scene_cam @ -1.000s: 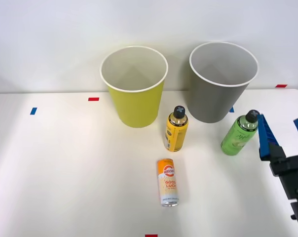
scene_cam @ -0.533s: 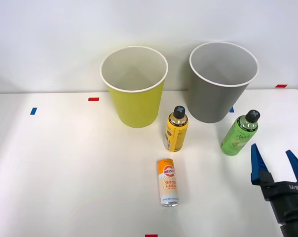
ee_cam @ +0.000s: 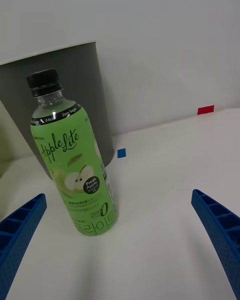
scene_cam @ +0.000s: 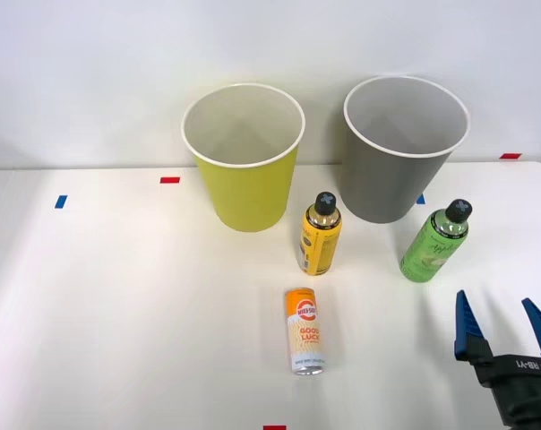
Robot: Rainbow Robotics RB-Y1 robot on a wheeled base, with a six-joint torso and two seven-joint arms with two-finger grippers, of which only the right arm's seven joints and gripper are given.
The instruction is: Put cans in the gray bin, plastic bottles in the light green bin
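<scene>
White table (scene_cam: 118, 296) carries everything; two large tapered bins stand upright at its far side against the wall — light green bin (scene_cam: 244, 159) to the left, gray bin (scene_cam: 403, 150) to the right, both with white rims and pale insides, near each other but apart. Right gripper (scene_cam: 504, 324) sits at the near right of the table, blue ribbed fingers (scene_cam: 468, 324) spread wide, jaws holding nothing and touching nothing. Green bottle (scene_cam: 434, 242) stands upright between the gripper and the gray bin, just in front of that bin's right side; in the wrist view the green bottle (ee_cam: 75, 160) reads "Apple Lite", black cap on, apple picture on the label, with the gray bin's wall right behind it. Yellow bottle (scene_cam: 320, 235) — black cap, upright — stands between the two bins and a little nearer than them. Orange can (scene_cam: 304, 330) reading "Good Luck" lies on its side, near of the yellow bottle, silver end toward the camera. Small red and blue tape marks (scene_cam: 170, 180) dot the table.
</scene>
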